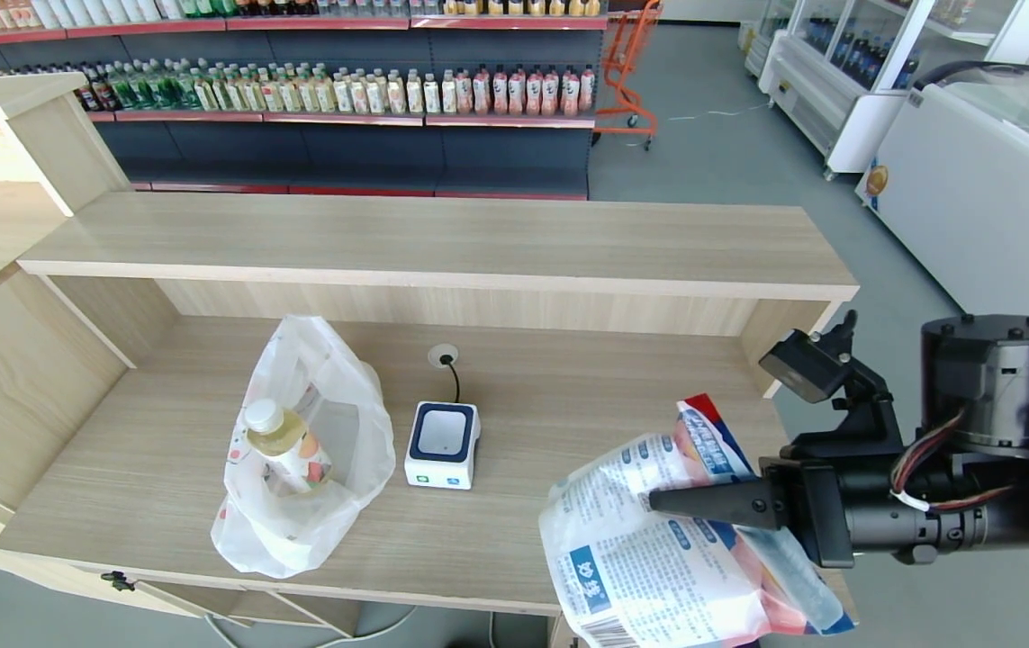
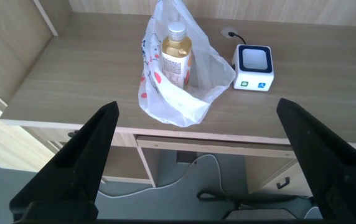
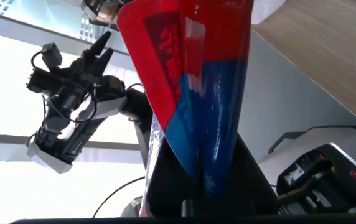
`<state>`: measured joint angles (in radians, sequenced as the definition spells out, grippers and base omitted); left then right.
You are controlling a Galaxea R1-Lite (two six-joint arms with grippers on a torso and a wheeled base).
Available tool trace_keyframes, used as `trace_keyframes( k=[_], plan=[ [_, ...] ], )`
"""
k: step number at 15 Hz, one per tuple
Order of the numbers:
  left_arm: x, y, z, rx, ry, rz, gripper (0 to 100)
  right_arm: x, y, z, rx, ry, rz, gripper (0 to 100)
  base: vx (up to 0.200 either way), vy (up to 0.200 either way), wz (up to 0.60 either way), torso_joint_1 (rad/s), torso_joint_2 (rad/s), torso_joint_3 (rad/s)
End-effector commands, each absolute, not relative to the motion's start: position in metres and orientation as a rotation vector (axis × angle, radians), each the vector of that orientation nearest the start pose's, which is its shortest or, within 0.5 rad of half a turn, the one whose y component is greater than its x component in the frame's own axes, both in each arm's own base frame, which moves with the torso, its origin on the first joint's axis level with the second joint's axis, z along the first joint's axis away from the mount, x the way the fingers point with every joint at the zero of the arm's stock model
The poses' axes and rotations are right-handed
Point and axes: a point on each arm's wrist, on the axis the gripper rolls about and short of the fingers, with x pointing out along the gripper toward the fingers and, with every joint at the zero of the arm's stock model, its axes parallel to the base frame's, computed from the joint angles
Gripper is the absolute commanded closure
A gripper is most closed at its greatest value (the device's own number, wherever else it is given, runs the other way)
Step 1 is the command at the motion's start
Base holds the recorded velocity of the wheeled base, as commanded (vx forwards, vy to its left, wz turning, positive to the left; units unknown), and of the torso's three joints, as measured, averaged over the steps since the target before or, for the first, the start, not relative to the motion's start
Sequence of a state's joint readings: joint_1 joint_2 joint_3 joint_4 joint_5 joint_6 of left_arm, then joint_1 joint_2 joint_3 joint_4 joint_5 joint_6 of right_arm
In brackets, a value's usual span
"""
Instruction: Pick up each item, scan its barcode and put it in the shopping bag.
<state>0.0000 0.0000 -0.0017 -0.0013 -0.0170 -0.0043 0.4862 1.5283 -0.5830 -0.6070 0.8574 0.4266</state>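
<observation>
Clamped packet (image 1: pixel 622 558) in right hand (image 1: pixel 672 502), lower right of frame. Hung right of scanner (image 1: pixel 442 443) at tabletop (image 1: pixel 586 396) centre; shopping bag (image 1: pixel 298 531) farther left. Left hand (image 2: pixel 196 106) spread apart, nothing held.

White-blue-red packet (image 1: pixel 649 558) hangs in the right claw (image 1: pixel 672 502) at 4 o'clock off the scanner (image 1: pixel 443 444), shopping bag (image 1: pixel 298 535) with an upright bottle (image 1: pixel 284 447) sits at its 9 o'clock.

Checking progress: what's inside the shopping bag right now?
One bottle with a white cap stands inside the shopping bag. The bag's crumpled bottom hides whether anything lies beneath it.
</observation>
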Motion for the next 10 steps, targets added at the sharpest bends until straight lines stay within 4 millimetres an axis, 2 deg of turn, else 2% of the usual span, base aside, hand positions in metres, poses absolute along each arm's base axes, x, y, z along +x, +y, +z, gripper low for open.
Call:
trace_keyframes(
  k=[1, 3, 5, 8, 9, 10],
  plan=[
    [-0.023, 0.000, 0.076, -0.005, -0.003, -0.017, 0, 0.204, 0.127, 0.171, 0.422, 0.634, 1.235, 100, 0.000, 0.000, 0.00, 0.000, 0.00, 0.000],
    [-0.023, 0.000, 0.076, -0.005, -0.003, -0.017, 0, 0.204, 0.127, 0.172, 0.412, 0.616, 1.237, 100, 0.000, 0.000, 0.00, 0.000, 0.00, 0.000],
    [-0.023, 0.000, 0.076, -0.005, -0.003, -0.017, 0, 0.206, 0.118, 0.177, 0.222, 0.435, 1.218, 100, 0.000, 0.000, 0.00, 0.000, 0.00, 0.000],
    [-0.023, 0.000, 0.076, -0.005, -0.003, -0.017, 0, 0.226, 0.068, 0.173, -0.203, 0.166, 1.059, 100, 0.000, 0.000, 0.00, 0.000, 0.00, 0.000],
    [-0.023, 0.000, 0.076, -0.005, -0.003, -0.017, 0, 0.231, 0.057, 0.172, -0.291, 0.131, 0.999, 100, 0.000, 0.000, 0.00, 0.000, 0.00, 0.000],
    [-0.023, 0.000, 0.076, -0.005, -0.003, -0.017, 0, 0.231, 0.054, 0.172, -0.315, 0.126, 0.973, 100, 0.000, 0.000, 0.00, 0.000, 0.00, 0.000]
  ],
)
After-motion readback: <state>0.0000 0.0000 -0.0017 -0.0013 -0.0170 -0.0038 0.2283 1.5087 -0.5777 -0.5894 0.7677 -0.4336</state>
